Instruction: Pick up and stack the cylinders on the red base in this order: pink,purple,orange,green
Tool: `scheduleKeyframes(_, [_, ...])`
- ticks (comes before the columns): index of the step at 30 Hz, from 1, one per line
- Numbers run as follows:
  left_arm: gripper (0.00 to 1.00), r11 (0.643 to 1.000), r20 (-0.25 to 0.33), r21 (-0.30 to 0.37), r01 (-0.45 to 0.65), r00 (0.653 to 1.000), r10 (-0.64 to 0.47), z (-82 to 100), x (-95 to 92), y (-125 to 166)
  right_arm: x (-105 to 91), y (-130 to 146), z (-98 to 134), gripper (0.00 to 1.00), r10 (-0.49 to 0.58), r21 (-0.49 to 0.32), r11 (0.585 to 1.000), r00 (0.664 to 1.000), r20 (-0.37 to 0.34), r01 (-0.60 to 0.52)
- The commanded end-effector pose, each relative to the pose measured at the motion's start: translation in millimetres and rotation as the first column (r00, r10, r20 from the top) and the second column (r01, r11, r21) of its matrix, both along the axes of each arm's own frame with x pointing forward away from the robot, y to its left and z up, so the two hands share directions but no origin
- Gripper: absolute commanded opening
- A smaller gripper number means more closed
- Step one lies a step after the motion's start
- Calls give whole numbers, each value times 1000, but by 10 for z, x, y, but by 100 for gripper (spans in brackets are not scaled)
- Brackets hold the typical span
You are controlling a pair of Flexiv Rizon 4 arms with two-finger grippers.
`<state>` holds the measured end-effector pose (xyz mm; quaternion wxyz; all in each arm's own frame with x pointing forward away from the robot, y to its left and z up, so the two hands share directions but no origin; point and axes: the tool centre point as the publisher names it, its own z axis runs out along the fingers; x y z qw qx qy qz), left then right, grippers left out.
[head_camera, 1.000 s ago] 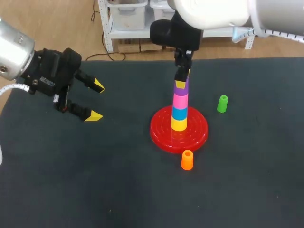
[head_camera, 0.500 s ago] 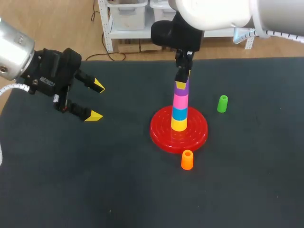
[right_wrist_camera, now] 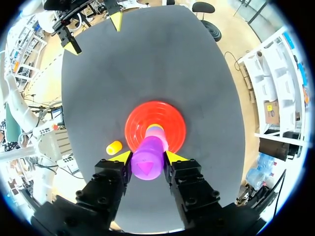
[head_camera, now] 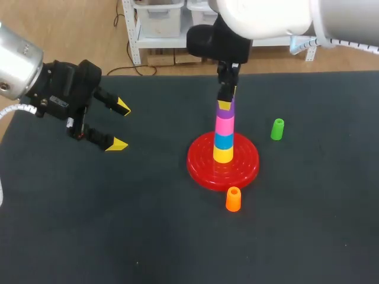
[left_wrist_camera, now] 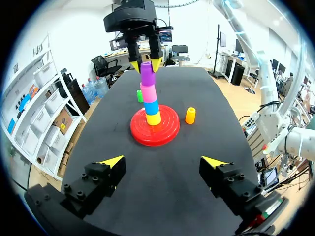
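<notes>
the right gripper (head_camera: 225, 102) stands upright over the stack, its two yellow-tipped fingers (right_wrist_camera: 120, 156) pressed against opposite sides of the purple cylinder (head_camera: 225, 110) — narrowly set, pinching it. the purple cylinder sits on top of the pink cylinder (head_camera: 224, 125), which rests on a blue cylinder (head_camera: 223, 141) and a yellow cylinder (head_camera: 222, 155), all in one column at the middle of the red base (head_camera: 201, 165). the orange cylinder (head_camera: 233, 199) stands on the table (head_camera: 118, 225) just beside the base's near edge; the green cylinder (head_camera: 277, 129) stands apart on the base's right. the left gripper (head_camera: 121, 125) hangs well apart on the left — fingers spread wide, nothing between them.
</notes>
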<state>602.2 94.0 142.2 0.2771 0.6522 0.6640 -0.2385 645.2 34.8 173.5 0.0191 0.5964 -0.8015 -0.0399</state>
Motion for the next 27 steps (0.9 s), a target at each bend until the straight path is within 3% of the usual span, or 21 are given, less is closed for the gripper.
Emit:
scheduleKeyframes(1, [100,1000,1,1,-1,1000,1,-7,2,-1,-19,48,-16,0,4,-10,1000,1000,13,-4])
scheduleKeyframes(14, [100,1000,1,1,-1,1000,1,-7,2,-1,-15,10,120,0,-6,-6,1000,999,40,7])
scheduleKeyframes(27, [100,1000,1,1,-1,1000,1,-7,2,-1,-6,-34,36,0,-9,30,1000,1000,18,8])
